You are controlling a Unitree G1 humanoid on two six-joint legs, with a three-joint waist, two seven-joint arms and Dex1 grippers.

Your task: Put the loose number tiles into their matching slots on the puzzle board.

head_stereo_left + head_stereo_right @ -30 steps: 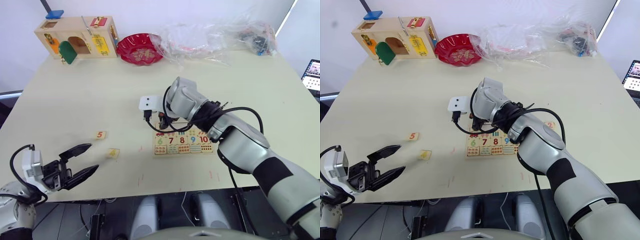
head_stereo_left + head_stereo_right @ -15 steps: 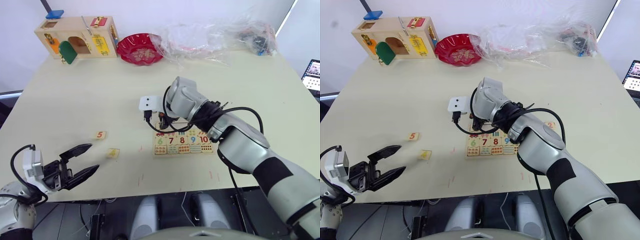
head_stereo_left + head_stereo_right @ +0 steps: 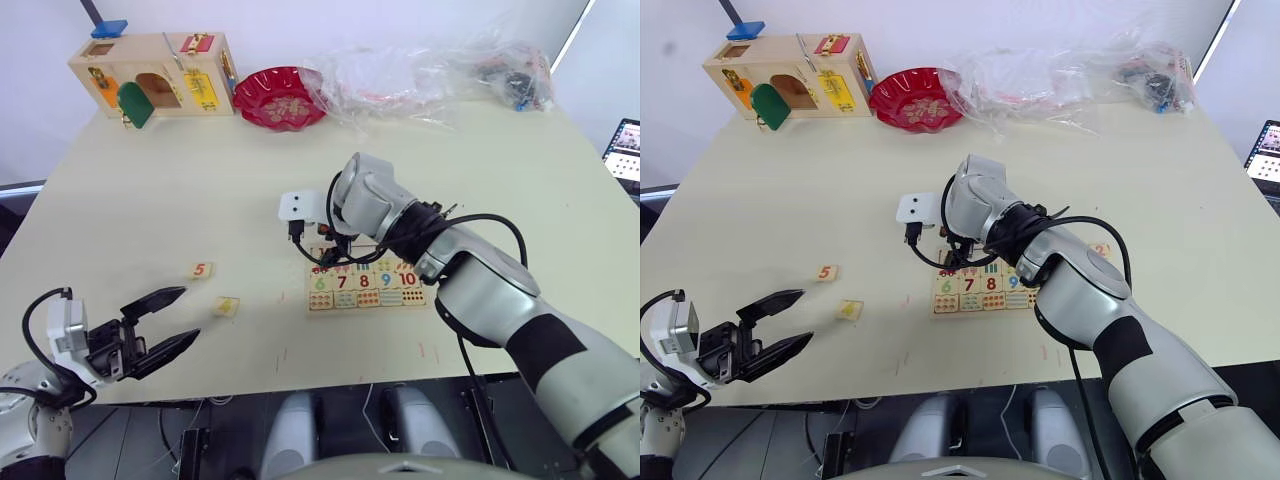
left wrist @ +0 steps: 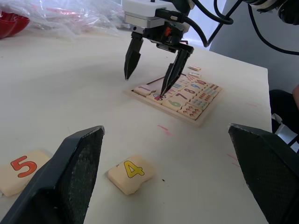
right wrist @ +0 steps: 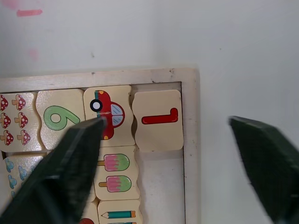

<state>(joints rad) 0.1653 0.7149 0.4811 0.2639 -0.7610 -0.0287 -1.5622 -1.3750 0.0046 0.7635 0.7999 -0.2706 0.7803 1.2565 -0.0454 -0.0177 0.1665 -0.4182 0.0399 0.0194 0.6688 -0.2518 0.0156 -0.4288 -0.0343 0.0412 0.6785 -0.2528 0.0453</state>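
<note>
Two loose tiles lie on the table (image 3: pixel 150 200) near the left gripper (image 3: pixel 168 320): the 5 tile (image 3: pixel 202 269) and, just beside it, the 4 tile (image 3: pixel 226 306); left gripper hovers low near the table's front edge, fingers wide apart, empty; puzzle board (image 4: pixel 202 117) sits well apart, under the right gripper (image 4: pixel 152 70); right fingers spread, tips at the board's end, one over the car picture (image 5: pixel 106 114); 1 tile (image 5: pixel 158 120) seated in the corner slot beside that picture; slots below it bare.
</note>
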